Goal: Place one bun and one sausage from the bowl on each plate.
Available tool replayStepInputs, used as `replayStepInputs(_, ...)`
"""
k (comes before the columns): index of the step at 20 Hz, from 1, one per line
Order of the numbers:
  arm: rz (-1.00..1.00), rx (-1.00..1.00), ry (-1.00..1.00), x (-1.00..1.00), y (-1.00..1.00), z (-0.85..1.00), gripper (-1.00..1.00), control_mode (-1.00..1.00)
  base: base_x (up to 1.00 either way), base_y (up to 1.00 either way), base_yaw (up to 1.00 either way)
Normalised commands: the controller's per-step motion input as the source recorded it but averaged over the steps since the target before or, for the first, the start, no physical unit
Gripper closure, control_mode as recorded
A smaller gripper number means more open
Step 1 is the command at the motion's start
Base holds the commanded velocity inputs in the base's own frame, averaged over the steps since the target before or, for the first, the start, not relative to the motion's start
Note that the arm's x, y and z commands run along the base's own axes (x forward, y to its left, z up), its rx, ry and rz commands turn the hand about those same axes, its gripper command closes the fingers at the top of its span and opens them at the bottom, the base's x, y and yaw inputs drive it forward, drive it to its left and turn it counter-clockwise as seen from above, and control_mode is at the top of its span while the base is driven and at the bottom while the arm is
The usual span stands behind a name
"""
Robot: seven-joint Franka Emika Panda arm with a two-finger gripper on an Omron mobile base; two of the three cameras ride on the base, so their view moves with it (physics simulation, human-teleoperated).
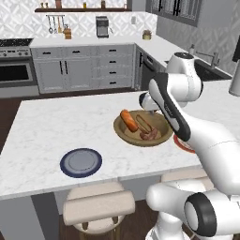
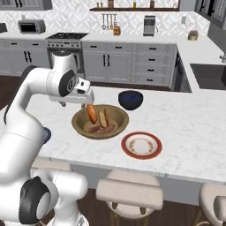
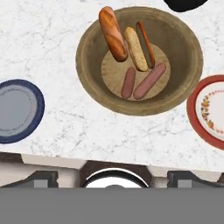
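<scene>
Your white arm rises from the base, bends at a dark elbow joint and reaches forward over the white marbled counter (image 1: 51, 126), its hand held above the near rim of the wide tan-brown wooden bowl (image 3: 92, 41) and looking straight down. You see the two-finger gripper (image 2: 73, 104) in the right base view, tucked beneath the wrist; whether its jaws are parted or closed cannot be told, and nothing shows between them.

In the hand view the bowl sits at centre. It holds a golden-brown bun (image 3: 112, 33) leaning on the wall at 11 o'clock, a paler split bun (image 3: 136, 49) just beside it with its thin reddish crust edge alongside, and two pink-brown sausages (image 3: 149, 81) lying on the floor at 6 o'clock. The dark blue-grey round plate (image 3: 17, 110) lies at 8 o'clock of the bowl, well apart; the white plate with a red rim (image 3: 210, 110) lies at 4 o'clock, near. A small dark blue bowl (image 2: 130, 99) stands at 1 o'clock.
</scene>
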Motion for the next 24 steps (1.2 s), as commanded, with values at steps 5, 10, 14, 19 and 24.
replayStepInputs(5, 0.0, 0.0, 0.0, 0.0, 0.0, 0.0, -1.0, 1.0, 0.96, 0.0, 0.0)
replayStepInputs(10, 0.0, 0.0, 0.0, 0.6, 0.01, 0.0, -1.0, -1.0, 0.4, 0.0, 0.0)
replayStepInputs(14, 0.0, 0.0, 0.1, 1.0, 0.2, -0.26, -1.0, -1.0, 0.0, 0.0, 0.0)
replayStepInputs(19, 0.01, 0.0, 0.05, 1.0, 0.32, -0.65, -1.0, -1.0, 0.0, 0.0, 0.0)
replayStepInputs(24, 0.06, 0.0, -0.04, 1.0, -0.01, -0.64, -1.0, -1.0, 0.0, 0.0, 0.0)
